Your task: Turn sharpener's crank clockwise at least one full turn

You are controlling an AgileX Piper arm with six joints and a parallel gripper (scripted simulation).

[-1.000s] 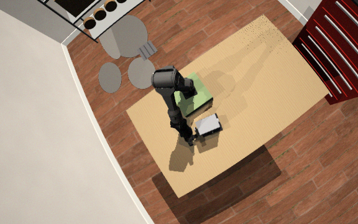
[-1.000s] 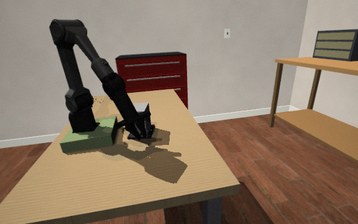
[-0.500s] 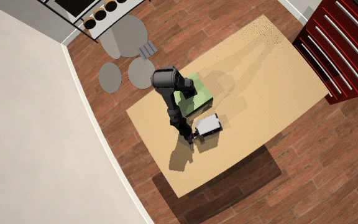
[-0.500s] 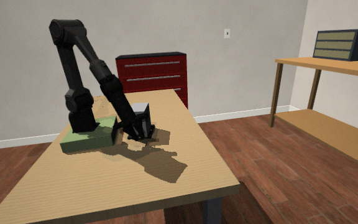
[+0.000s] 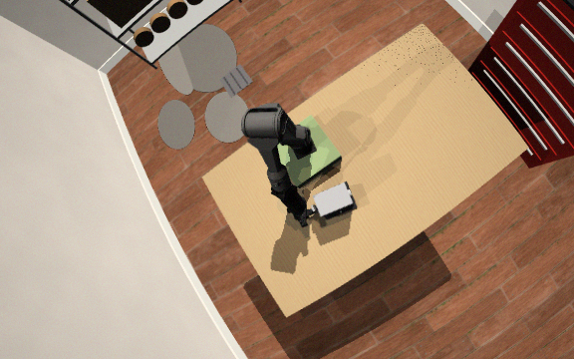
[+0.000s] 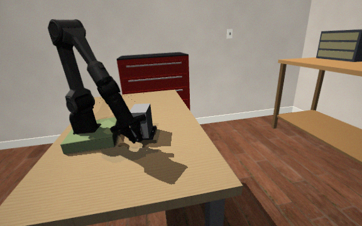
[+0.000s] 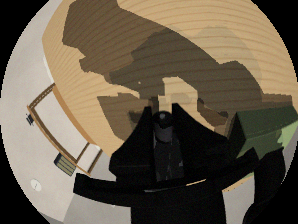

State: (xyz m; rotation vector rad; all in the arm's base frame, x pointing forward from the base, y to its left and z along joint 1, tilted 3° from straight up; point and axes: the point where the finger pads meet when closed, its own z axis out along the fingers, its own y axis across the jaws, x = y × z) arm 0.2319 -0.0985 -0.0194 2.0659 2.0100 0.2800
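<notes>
The sharpener [image 5: 335, 199] is a grey box with a dark base on the wooden table; it also shows in the side view [image 6: 143, 122]. Its dark crank sticks out of the side that faces my arm. My gripper [image 5: 309, 215] is low at that side, near the table top, and is shut on the crank handle [image 6: 134, 138]. In the wrist view the two dark fingers stand around the small dark handle knob, with the table and shadows beyond. The crank arm itself is mostly hidden by my fingers.
My arm stands on a green base block [image 5: 312, 152] right behind the sharpener. A red drawer cabinet [image 6: 154, 76] stands past the table's far end. A wooden shelf unit [image 6: 335, 94] with a dark drawer box stands at the right wall.
</notes>
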